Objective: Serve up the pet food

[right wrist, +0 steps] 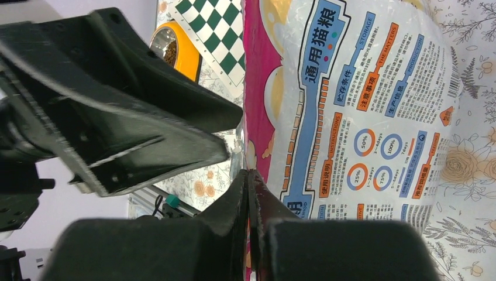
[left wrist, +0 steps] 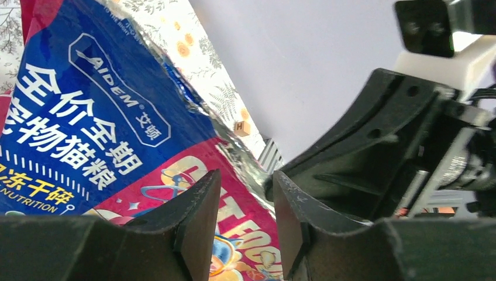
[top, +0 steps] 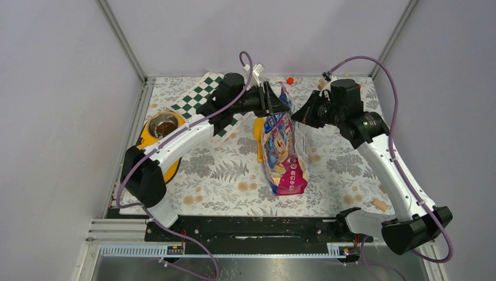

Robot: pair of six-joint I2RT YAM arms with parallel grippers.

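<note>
the bag of pet food (top: 283,155) is in the middle of the flowered table, with its top end lifted toward the far wall. i take the bag as my landmark for all places.

the left gripper (left wrist: 247,175) is at the top edge of the bag. its jaws stand apart, and through the gap i see the torn silver edge, so i judge that it pinches nothing. the right gripper (right wrist: 248,175) is at the right side of the top. its jaws are pressed together, and the pink edge of the bag runs into them, so i believe they clamp on the film.

some kibble (top: 164,125) lies already in the steel bowl of the yellow feeder (top: 144,139), well to the left of the bag.

what worries me:
- only one pinch on thin glossy film seems to carry the bag. if the film slides out, the bag drops, and the torn top can throw pellets on the table.
- the two grippers are very near each other at the top of the bag. in both wrist views the other gripper fills much of the picture, so a small wrong move makes them hit.
- if the left jaws close beside the edge and not on it, they catch nothing and the mouth does not open well.
- a yellow piece (top: 258,140), maybe the scoop, touches the left side of the bag, and a swing of the bag can push it.
</note>
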